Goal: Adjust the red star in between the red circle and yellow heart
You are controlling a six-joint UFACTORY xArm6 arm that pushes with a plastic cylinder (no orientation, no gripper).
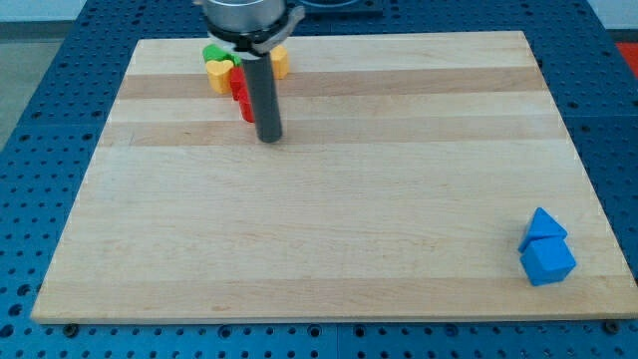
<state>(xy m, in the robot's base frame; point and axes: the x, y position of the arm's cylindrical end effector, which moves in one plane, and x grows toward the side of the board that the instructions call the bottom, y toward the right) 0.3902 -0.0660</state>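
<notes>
- My tip is just right of the red blocks, near the yellow heart.
- The tool is a bare rod and holds nothing.
- I should push slowly; the cluster is tight.

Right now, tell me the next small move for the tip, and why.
Probably a short move toward the back, before any nudge left: my tip sits just right of the red pieces, clustered below the yellow heart. The rod hides their shapes, so which is the star is unclear.
</notes>
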